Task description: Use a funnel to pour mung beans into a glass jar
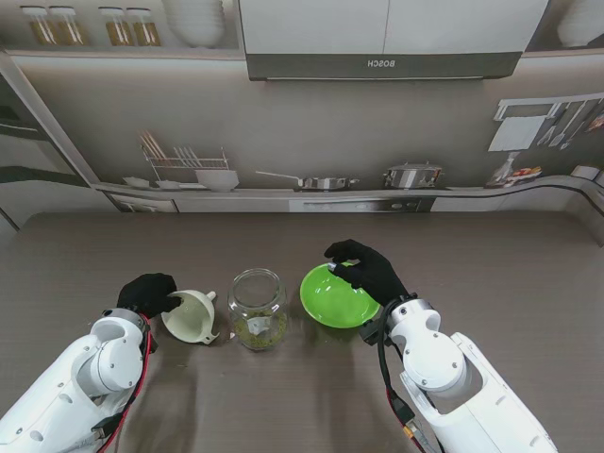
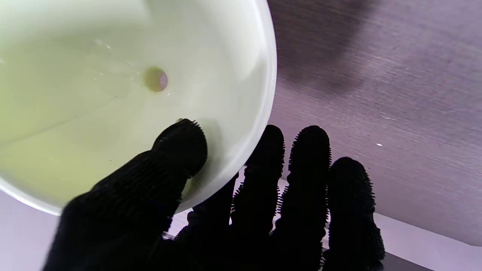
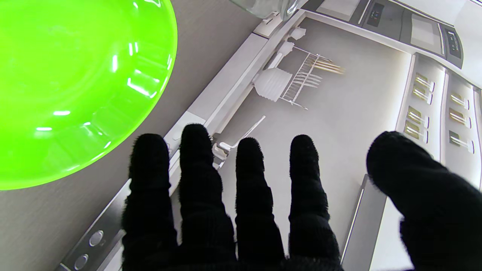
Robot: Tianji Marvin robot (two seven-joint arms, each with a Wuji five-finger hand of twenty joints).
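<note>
My left hand point(image 1: 147, 293) is opening around white funnel's rim, thumb inside cone, fingers outside; funnel tilted, off glass jar point(image 1: 257, 308), just beside it. Jar upright on surface point(image 1: 491, 260), mung beans point(image 1: 255, 329) already in bottom. My right hand point(image 1: 370, 269) open, fingers spread over far rim of empty green bowl point(image 1: 337, 296), not gripping.

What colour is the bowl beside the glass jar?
Bright green; the bowl shows best in the right wrist view.
</note>
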